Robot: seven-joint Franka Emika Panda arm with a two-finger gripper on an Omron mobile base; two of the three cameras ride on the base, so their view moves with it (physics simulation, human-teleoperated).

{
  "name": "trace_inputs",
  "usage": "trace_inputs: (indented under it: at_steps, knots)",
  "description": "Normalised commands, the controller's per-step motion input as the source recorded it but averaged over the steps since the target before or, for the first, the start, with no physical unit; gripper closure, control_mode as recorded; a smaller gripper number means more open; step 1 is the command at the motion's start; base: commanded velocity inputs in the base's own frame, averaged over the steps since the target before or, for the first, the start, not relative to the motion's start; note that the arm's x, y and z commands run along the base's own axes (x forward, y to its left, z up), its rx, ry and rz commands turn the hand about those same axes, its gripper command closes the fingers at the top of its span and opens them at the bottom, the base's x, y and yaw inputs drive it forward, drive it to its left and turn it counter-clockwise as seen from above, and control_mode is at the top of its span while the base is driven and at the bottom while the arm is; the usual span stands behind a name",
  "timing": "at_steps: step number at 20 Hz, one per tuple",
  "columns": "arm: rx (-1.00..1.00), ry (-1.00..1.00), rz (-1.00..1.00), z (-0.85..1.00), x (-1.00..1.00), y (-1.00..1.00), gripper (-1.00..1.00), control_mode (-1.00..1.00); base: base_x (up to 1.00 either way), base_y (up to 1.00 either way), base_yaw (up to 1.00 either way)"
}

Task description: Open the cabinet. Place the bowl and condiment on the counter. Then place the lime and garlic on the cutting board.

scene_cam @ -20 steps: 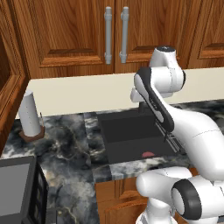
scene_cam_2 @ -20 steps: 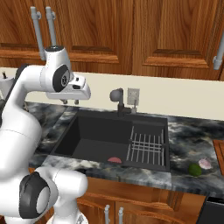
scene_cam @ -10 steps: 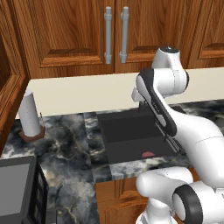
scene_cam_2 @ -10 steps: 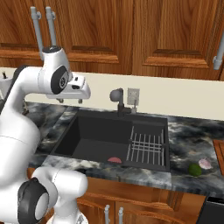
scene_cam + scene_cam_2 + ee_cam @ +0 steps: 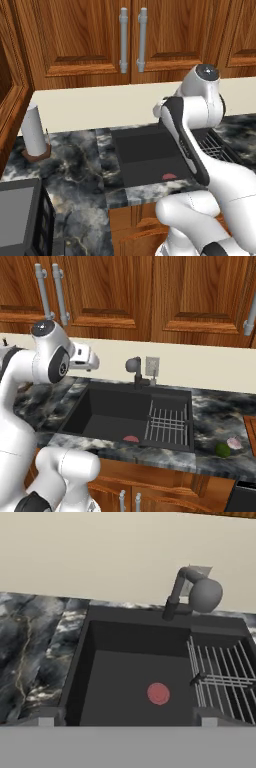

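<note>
Base cams flanking, shared sink (image 5: 145, 155)

From where I sit the light is even and bright, soft, with no clear source. The sink basin (image 5: 135, 677) reads dark, its walls shaded, and the counter (image 5: 75, 165) shows pale marbling without glare. The cabinet (image 5: 100, 40) doors carry a mild sheen. All three views look slightly soft and pixelated, with little edge distortion.

Cabinet (image 5: 100, 37) doors shut, handles together at ctr. Paper-towel roll (image 5: 34, 130) upright on counter (image 5: 75, 165), left of sink (image 5: 147, 155).
</note>
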Motion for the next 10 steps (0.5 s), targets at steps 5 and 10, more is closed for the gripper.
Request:
trace_inputs:
  at_steps: [5,10]
  knots:
    - [0.00,-0.23,-0.02,0.21,-0.05,0.28,-1.00,-1.00,0.00,0.00,0.00]
    - [0.00,-0.23,-0.03,0.34,-0.05,0.28,-1.00,-1.00,0.00,0.00,0.00]
